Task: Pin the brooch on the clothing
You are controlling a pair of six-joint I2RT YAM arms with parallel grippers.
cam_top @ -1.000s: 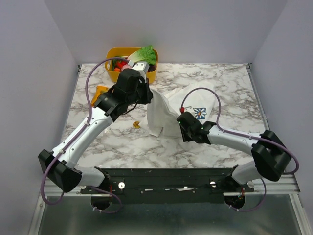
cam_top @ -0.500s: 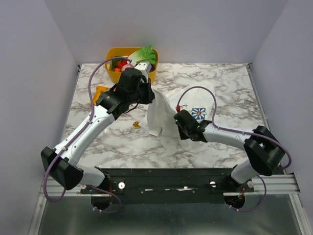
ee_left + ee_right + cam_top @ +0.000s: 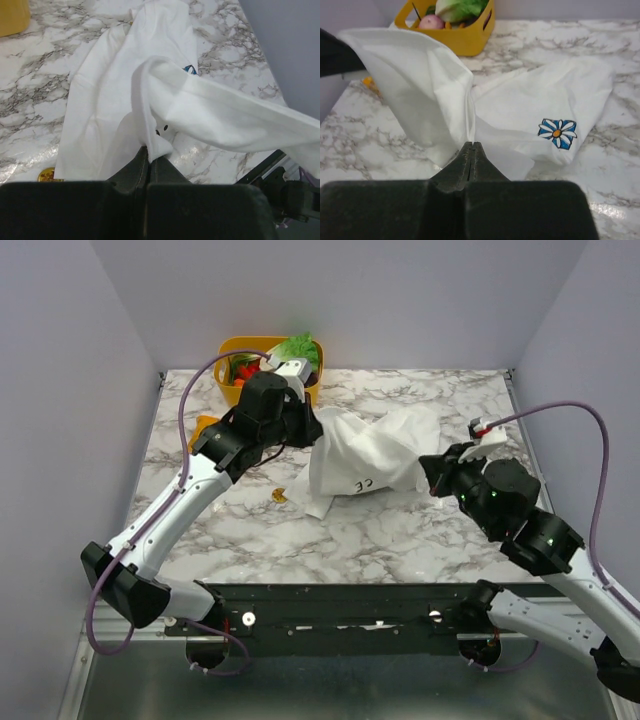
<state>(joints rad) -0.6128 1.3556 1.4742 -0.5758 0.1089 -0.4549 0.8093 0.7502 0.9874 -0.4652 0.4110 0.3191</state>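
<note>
The white T-shirt (image 3: 372,452) hangs crumpled between my two grippers above the marble table. My left gripper (image 3: 314,430) is shut on a fold of it; the left wrist view (image 3: 149,150) shows the cloth pinched between the jaws. My right gripper (image 3: 428,464) is shut on another fold, which the right wrist view (image 3: 472,145) shows. The blue flower print shows in the right wrist view (image 3: 558,133) and partly in the left wrist view (image 3: 190,69). The gold brooch (image 3: 279,496) lies on the table left of the shirt's low edge, and also shows in the left wrist view (image 3: 46,175).
A yellow basket (image 3: 238,348) with toy vegetables stands at the back edge, behind my left gripper. An orange packet (image 3: 203,426) lies under the left arm. The walls close in the table on three sides.
My right arm has risen and pulled back to the right with the shirt in its jaws, stretching the cloth between the two grippers. The left gripper has kept its hold.
</note>
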